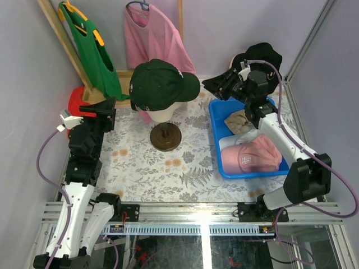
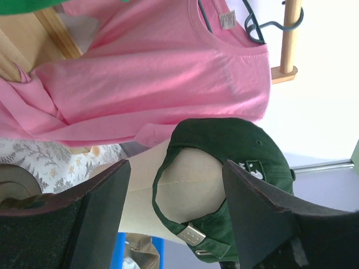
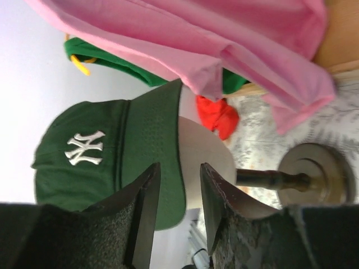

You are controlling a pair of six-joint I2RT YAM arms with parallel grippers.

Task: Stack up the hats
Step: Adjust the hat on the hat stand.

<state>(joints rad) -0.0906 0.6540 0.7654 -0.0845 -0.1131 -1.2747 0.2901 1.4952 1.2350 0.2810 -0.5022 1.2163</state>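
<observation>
A dark green baseball cap [image 1: 162,84] with a white logo sits on the cream mannequin head [image 1: 163,115]. My left gripper [image 1: 106,106] hovers open just left of it; in its wrist view the fingers [image 2: 106,207] frame the cap's back strap [image 2: 193,234], and nothing lies between them. My right gripper [image 1: 216,84] is open just right of the cap's brim [image 3: 154,145], empty. Pink [image 1: 252,157], white [image 1: 233,141] and tan [image 1: 238,120] caps lie in the blue tray [image 1: 247,172]. A black hat [image 1: 263,53] sits behind the right arm.
The mannequin's round brown stand [image 1: 165,136] is on the floral tablecloth. A green top [image 1: 90,45] and a pink T-shirt [image 1: 151,36] hang on a wooden rack at the back. A red item [image 1: 81,101] lies behind the left gripper. Walls close in on both sides.
</observation>
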